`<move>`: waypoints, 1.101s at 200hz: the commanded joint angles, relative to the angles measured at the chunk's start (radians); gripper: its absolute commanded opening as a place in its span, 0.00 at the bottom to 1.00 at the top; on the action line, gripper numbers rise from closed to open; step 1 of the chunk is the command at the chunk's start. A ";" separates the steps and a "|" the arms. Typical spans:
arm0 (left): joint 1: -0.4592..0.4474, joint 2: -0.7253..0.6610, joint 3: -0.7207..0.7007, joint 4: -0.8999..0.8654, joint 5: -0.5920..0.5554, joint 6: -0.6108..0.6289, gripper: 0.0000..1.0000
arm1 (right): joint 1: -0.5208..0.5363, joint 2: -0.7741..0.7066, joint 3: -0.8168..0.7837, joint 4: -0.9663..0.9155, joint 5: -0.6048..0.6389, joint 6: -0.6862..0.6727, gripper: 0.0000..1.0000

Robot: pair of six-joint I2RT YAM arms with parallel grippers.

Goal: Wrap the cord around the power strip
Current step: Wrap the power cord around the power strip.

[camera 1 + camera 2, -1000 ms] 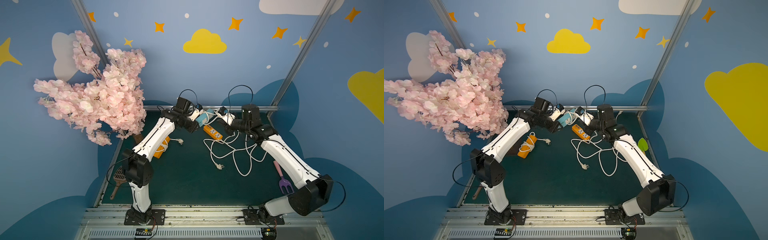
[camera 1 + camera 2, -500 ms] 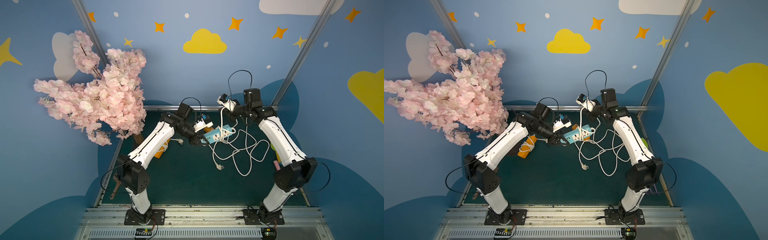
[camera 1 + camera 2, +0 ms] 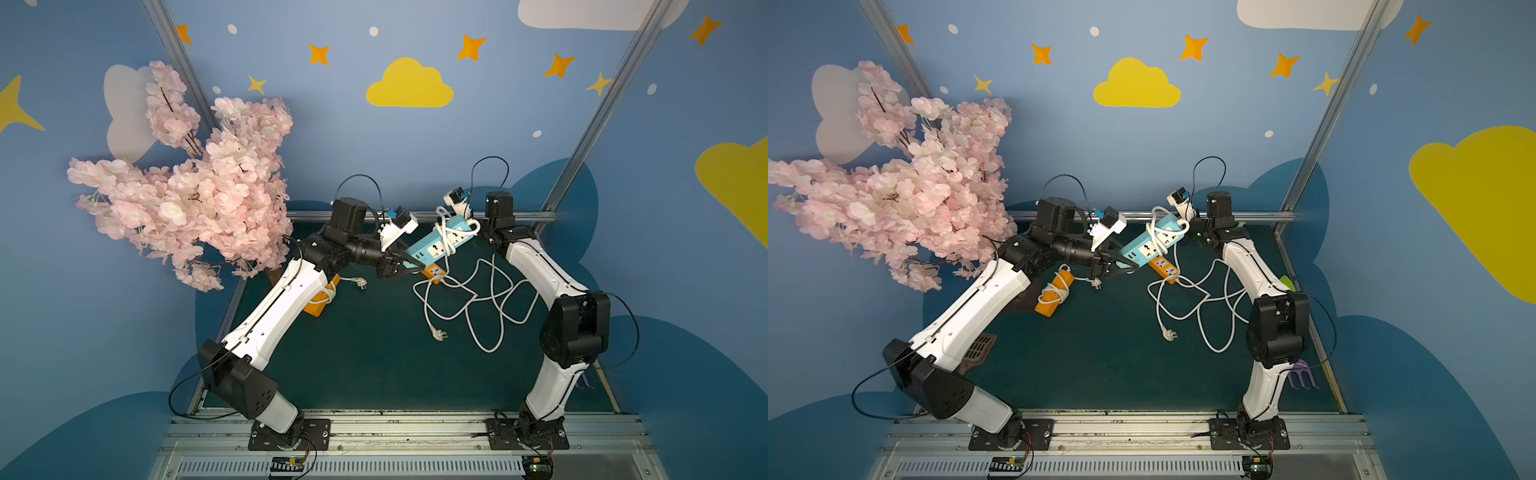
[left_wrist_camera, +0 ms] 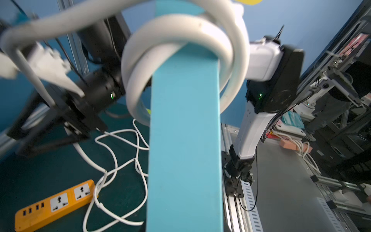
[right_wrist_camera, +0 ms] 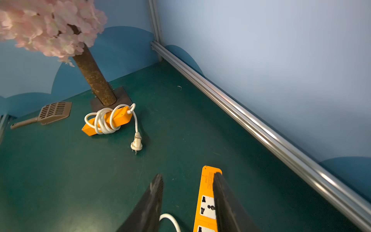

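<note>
- Light-blue plastic, the power strip (image 3: 440,245) hangs tilted above the green table (image 3: 374,365) in both top views. It is well apart from the blossom tree (image 3: 195,199), on that tree's right-arm side.
- The left gripper (image 3: 417,262) is clamped tight on the strip's end nearer the tree. The white cord (image 3: 448,224) loops a few times round the end farther from the tree, then drops into a loose tangle on the table.
- The right arm (image 3: 536,266) reaches to that farther end; its pincer is too hidden there to read.
- A loose orange strip (image 3: 1165,268) lies on the table under the blue one, and a wrapped orange strip (image 3: 1054,293) lies near the tree's foot.
- In the left wrist view, the blue strip's plain back runs away from the camera. Slack cord coils circle its far end, and the loose orange strip lies on the table below.
- In the right wrist view, the right gripper (image 5: 187,175) has its jaws parted with nothing pinched. A bend of white cord shows low between the fingers; whether it touches them I cannot tell.
- There the wrapped orange strip sits against the tree's foot, with a brown scoop (image 5: 54,112) lying near the tree.
</note>
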 commanded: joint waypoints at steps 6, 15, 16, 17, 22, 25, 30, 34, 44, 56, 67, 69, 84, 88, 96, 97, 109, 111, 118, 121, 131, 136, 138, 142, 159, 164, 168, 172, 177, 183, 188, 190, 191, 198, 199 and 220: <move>0.040 -0.054 -0.011 0.349 0.071 -0.196 0.02 | -0.008 0.034 -0.078 0.229 0.043 0.174 0.47; 0.047 -0.057 -0.007 0.353 0.053 -0.204 0.02 | -0.007 0.041 -0.099 0.270 0.050 0.205 0.48; 0.048 -0.057 -0.007 0.353 0.051 -0.205 0.03 | -0.007 0.042 -0.101 0.274 0.050 0.208 0.48; 0.049 -0.057 -0.006 0.353 0.048 -0.206 0.03 | -0.006 0.043 -0.103 0.278 0.050 0.211 0.48; 0.050 -0.059 -0.004 0.353 0.042 -0.208 0.02 | -0.006 0.046 -0.113 0.296 0.051 0.222 0.48; 0.053 -0.058 -0.002 0.353 0.041 -0.208 0.03 | -0.005 0.048 -0.119 0.306 0.052 0.229 0.48; 0.054 -0.058 -0.001 0.352 0.035 -0.210 0.02 | -0.003 0.051 -0.128 0.320 0.060 0.237 0.48; 0.056 -0.059 -0.001 0.352 0.023 -0.212 0.02 | -0.001 0.054 -0.133 0.329 0.066 0.241 0.48; 0.062 -0.062 -0.002 0.355 -0.004 -0.219 0.02 | 0.004 0.057 -0.149 0.345 0.075 0.249 0.47; 0.072 -0.064 -0.003 0.355 -0.065 -0.226 0.03 | 0.008 0.056 -0.171 0.356 0.073 0.251 0.46; 0.090 -0.058 0.001 0.346 -0.144 -0.234 0.02 | 0.016 0.045 -0.195 0.343 0.075 0.243 0.37; 0.093 -0.057 0.002 0.343 -0.159 -0.236 0.02 | 0.018 0.041 -0.201 0.338 0.074 0.239 0.35; 0.122 -0.038 0.019 0.306 -0.294 -0.244 0.03 | 0.051 -0.012 -0.258 0.304 0.102 0.193 0.22; 0.131 -0.032 0.025 0.296 -0.322 -0.246 0.03 | 0.064 -0.030 -0.277 0.296 0.116 0.170 0.18; 0.149 -0.017 0.035 0.284 -0.363 -0.259 0.03 | 0.093 -0.067 -0.309 0.267 0.144 0.124 0.13; 0.151 -0.014 0.037 0.283 -0.368 -0.261 0.03 | 0.096 -0.072 -0.314 0.260 0.148 0.115 0.12; 0.173 0.017 0.061 0.259 -0.430 -0.269 0.02 | 0.136 -0.123 -0.354 0.205 0.200 0.047 0.06; 0.177 0.024 0.066 0.251 -0.441 -0.267 0.03 | 0.142 -0.130 -0.360 0.196 0.206 0.039 0.05; 0.187 0.051 0.095 0.215 -0.473 -0.254 0.03 | 0.162 -0.155 -0.379 0.167 0.219 0.013 0.03; 0.189 0.065 0.112 0.192 -0.489 -0.241 0.03 | 0.170 -0.165 -0.388 0.155 0.224 0.003 0.02; 0.186 0.113 0.169 0.102 -0.551 -0.169 0.02 | 0.197 -0.201 -0.417 0.120 0.256 -0.032 0.00; 0.179 0.135 0.197 0.055 -0.582 -0.127 0.02 | 0.209 -0.220 -0.430 0.100 0.274 -0.054 0.00; 0.176 0.146 0.208 0.035 -0.596 -0.108 0.02 | 0.213 -0.227 -0.434 0.092 0.281 -0.061 0.00; 0.172 0.165 0.229 -0.001 -0.626 -0.073 0.02 | 0.225 -0.243 -0.443 0.074 0.297 -0.080 0.00; 0.149 0.242 0.292 -0.150 -0.767 0.061 0.02 | 0.262 -0.318 -0.465 -0.005 0.357 -0.168 0.00; 0.143 0.264 0.308 -0.194 -0.799 0.093 0.02 | 0.273 -0.340 -0.466 -0.030 0.374 -0.196 0.00; 0.136 0.282 0.317 -0.226 -0.830 0.124 0.02 | 0.281 -0.358 -0.464 -0.049 0.388 -0.213 0.00; 0.131 0.297 0.323 -0.254 -0.859 0.148 0.02 | 0.286 -0.373 -0.461 -0.068 0.402 -0.228 0.00; 0.124 0.311 0.324 -0.282 -0.887 0.173 0.02 | 0.291 -0.394 -0.455 -0.090 0.416 -0.245 0.00; 0.119 0.324 0.318 -0.307 -0.908 0.196 0.03 | 0.297 -0.418 -0.446 -0.113 0.429 -0.264 0.00; 0.116 0.332 0.311 -0.324 -0.916 0.210 0.03 | 0.298 -0.437 -0.439 -0.130 0.435 -0.278 0.00; 0.115 0.335 0.309 -0.331 -0.917 0.217 0.03 | 0.299 -0.442 -0.435 -0.134 0.437 -0.283 0.00; 0.114 0.337 0.307 -0.335 -0.917 0.219 0.03 | 0.299 -0.444 -0.434 -0.137 0.438 -0.286 0.00; 0.107 0.344 0.296 -0.354 -0.919 0.236 0.03 | 0.301 -0.471 -0.420 -0.153 0.442 -0.300 0.00; 0.106 0.344 0.294 -0.356 -0.919 0.239 0.03 | 0.301 -0.474 -0.418 -0.154 0.443 -0.301 0.00; 0.054 0.346 0.237 -0.423 -0.862 0.330 0.03 | 0.302 -0.521 -0.364 -0.144 0.474 -0.310 0.00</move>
